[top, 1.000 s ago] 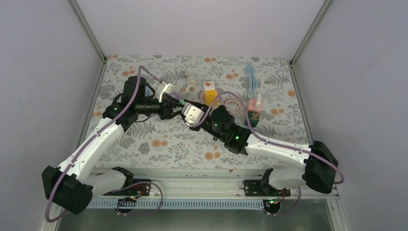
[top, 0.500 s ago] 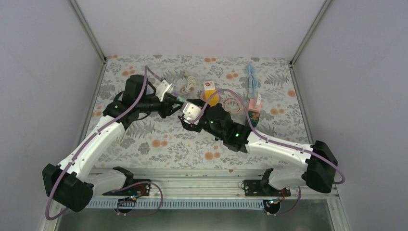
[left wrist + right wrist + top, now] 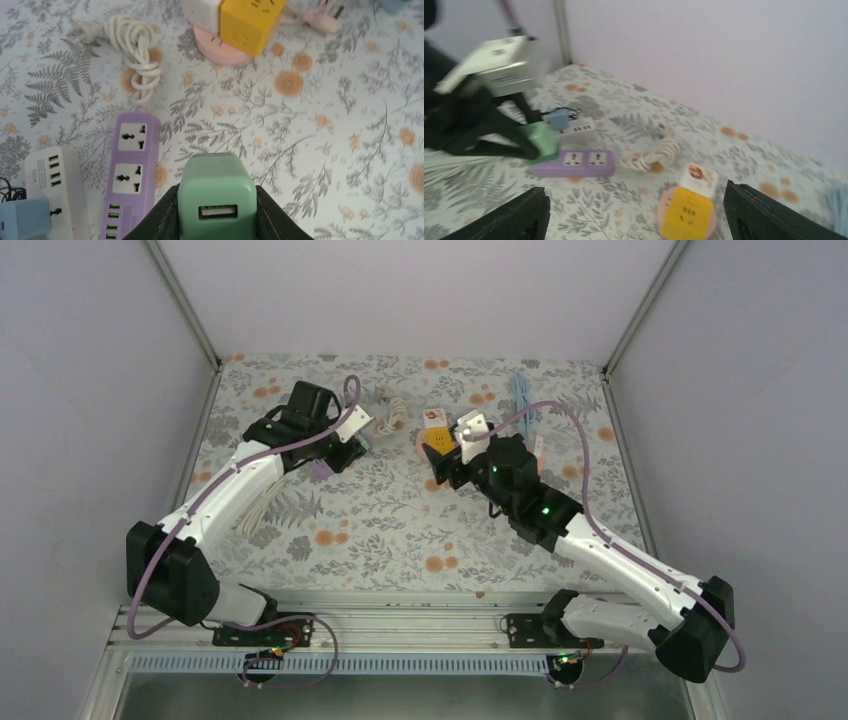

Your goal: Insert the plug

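My left gripper (image 3: 216, 194) is shut on the plug (image 3: 216, 180), a mint-green cube charger with its USB port facing the camera. It hangs over the floral mat, just right of the purple power strip (image 3: 131, 170). The right wrist view shows the same plug (image 3: 541, 141) at the left end of the purple power strip (image 3: 574, 164). From above, the left gripper (image 3: 352, 445) is at the back left. My right gripper (image 3: 442, 455) stands open and empty near the yellow cube socket (image 3: 437, 438); its black fingers (image 3: 519, 220) frame that view.
A white power strip (image 3: 50, 185) with a blue adapter (image 3: 22, 220) lies left of the purple one. A coiled white cable (image 3: 137, 55) and the yellow cube socket (image 3: 252, 25) on a pink base sit beyond. A pink adapter (image 3: 530, 468) and a blue cable (image 3: 522, 400) lie at the back right.
The right gripper opened and drew back to the right, toward the yellow cube. The left arm carried the green plug left and back, beside the purple strip.
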Available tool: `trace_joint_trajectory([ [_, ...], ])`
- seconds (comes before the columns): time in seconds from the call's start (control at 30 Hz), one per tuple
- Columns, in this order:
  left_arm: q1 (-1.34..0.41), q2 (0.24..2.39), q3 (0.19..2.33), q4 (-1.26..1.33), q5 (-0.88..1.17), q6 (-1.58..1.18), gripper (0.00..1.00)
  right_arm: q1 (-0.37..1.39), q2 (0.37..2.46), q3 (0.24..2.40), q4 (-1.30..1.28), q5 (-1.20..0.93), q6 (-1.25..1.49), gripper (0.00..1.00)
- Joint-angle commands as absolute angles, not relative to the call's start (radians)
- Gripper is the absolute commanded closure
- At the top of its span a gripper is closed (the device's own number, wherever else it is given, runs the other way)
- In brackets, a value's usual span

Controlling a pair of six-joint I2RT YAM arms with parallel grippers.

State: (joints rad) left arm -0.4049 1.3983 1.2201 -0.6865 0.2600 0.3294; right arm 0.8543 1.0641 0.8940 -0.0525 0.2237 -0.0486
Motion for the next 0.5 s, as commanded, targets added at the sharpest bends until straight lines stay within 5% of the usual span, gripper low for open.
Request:
trace_joint_trajectory([
  [0.0, -0.394, 1.400, 1.248, -0.731, 0.247, 0.496, 0.79, 0.770, 1.079, 0.926, -0.153, 0.164, 0.136, 0.11],
  [0.47, -0.227, 1.605, 1.287, -0.667, 0.260, 0.560, 0.79, 0.597, 1.205, 0.900, -0.230, 0.101, 0.313, 0.12],
])
